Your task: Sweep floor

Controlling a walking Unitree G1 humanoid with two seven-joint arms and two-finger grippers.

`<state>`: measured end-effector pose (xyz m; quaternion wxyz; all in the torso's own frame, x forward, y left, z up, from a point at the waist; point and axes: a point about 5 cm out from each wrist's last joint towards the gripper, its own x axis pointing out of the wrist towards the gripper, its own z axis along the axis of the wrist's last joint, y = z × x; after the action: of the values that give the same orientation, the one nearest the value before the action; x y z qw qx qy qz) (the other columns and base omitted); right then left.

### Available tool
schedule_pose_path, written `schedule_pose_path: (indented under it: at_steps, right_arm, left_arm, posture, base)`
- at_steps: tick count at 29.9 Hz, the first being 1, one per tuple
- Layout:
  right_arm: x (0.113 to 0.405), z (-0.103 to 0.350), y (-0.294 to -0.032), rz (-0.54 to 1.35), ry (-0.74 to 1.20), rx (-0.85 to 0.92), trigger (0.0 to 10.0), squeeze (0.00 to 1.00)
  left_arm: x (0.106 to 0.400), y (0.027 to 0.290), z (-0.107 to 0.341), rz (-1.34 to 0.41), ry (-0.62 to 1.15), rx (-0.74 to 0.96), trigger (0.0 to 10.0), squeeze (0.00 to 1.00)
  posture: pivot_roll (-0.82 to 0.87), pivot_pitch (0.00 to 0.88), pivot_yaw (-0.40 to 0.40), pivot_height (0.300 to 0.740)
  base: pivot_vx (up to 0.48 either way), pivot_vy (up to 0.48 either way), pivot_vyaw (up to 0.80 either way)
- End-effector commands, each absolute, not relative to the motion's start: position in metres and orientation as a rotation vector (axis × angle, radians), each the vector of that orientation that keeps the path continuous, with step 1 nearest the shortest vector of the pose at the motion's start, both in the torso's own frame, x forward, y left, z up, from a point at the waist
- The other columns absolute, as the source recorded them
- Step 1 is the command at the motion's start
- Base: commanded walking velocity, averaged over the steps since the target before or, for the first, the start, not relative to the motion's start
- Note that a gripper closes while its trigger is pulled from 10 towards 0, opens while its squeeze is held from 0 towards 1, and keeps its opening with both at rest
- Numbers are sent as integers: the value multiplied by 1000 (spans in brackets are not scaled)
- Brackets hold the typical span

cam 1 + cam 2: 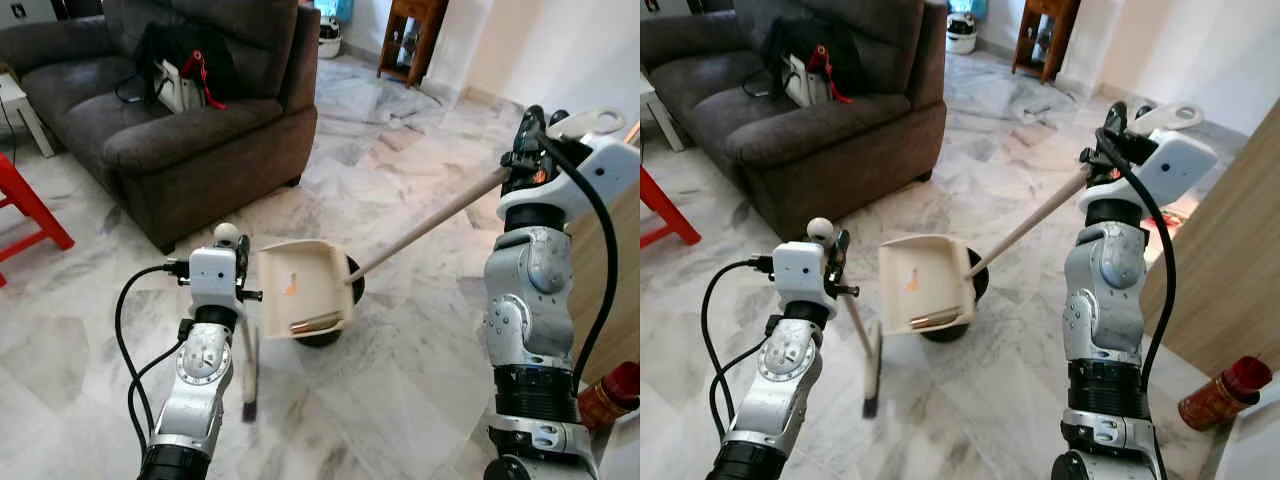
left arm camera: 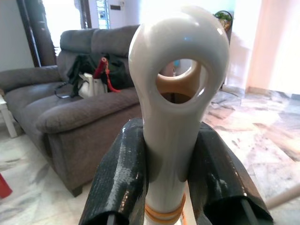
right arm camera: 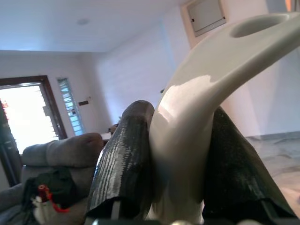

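At frame centre I see the cream dustpan (image 1: 303, 287) tilted above the marble floor (image 1: 400, 380). My right pincer (image 3: 180, 154), at right, is clamped on its long handle (image 1: 430, 225). My left pincer (image 2: 171, 173), lower left, is closed around the broom (image 1: 868, 355) handle. A grey sofa (image 1: 150, 110) fills the upper left.

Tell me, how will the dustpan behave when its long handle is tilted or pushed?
The dustpan looks like thin, light plastic on a long stiff handle, so it probably swings easily. It hangs tilted above the floor, so any contents could slide out. The right gripper clamps the smooth handle end; it might twist there.
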<state>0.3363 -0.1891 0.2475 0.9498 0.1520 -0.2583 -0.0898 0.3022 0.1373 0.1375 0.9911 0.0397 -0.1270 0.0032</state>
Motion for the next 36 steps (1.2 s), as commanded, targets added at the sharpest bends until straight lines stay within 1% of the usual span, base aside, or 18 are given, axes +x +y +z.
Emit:
schedule_pose_path:
  at_steps: [1, 11, 36]
  right_arm:
    - [331, 264, -193, -190, -598, 318, 10000, 0]
    - [332, 262, -193, -179, -582, 316, 10000, 0]
    - [332, 259, -188, -144, -561, 318, 10000, 0]
  left_arm:
    - [303, 132, 150, -3, -322, 78, 10000, 0]
    - [304, 132, 150, -5, -319, 82, 10000, 0]
    - [304, 132, 150, -7, -318, 82, 10000, 0]
  posture:
    - [64, 0, -75, 740]
    - [64, 0, -77, 740]
    - [65, 0, -78, 740]
  base:
    - [0, 0, 0]
    - [0, 0, 0]
    - [294, 0, 0]
